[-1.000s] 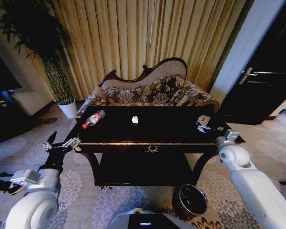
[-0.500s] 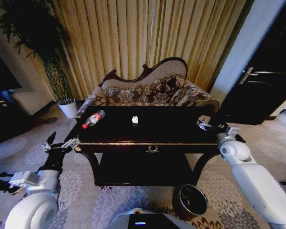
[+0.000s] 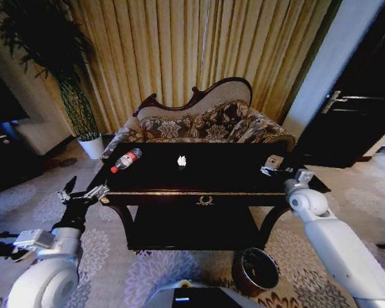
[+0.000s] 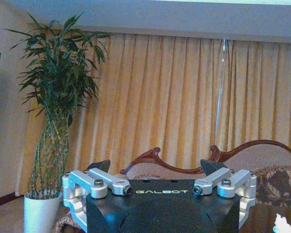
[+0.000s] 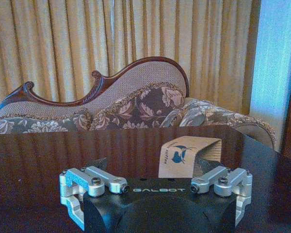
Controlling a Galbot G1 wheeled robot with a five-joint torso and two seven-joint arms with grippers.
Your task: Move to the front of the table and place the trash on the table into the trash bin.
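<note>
Head view, near to far for you: trash bin [image 3: 255, 270] sits on the carpet just in front of the table's right leg, upright, black inside facing up. Your left gripper [image 3: 82, 194] hangs off the table's [image 3: 212, 173] left front corner, beside it and not over the top, fingers spread, holding nothing. Your right gripper [image 3: 273, 171] is over the table's right end, jaws apart with nothing between them, just short of the small pale packet [image 3: 273, 161].

On the right wrist view the packet [image 5: 188, 156] stands on the tabletop [image 5: 48, 150] right beyond the open right gripper [image 5: 150, 170], printed face toward the camera, long axis running across the table.

Further in, white crumpled scrap [image 3: 181, 161] lies near the table's middle. Clear bottle [image 3: 126, 160] lies on its side at the left rear, long axis diagonal, red cap toward the front-left edge, base toward the sofa [image 3: 199, 125].

Left wrist view: left gripper [image 4: 155, 170] open, facing the plant [image 4: 58, 97] and curtain [image 4: 184, 97].
</note>
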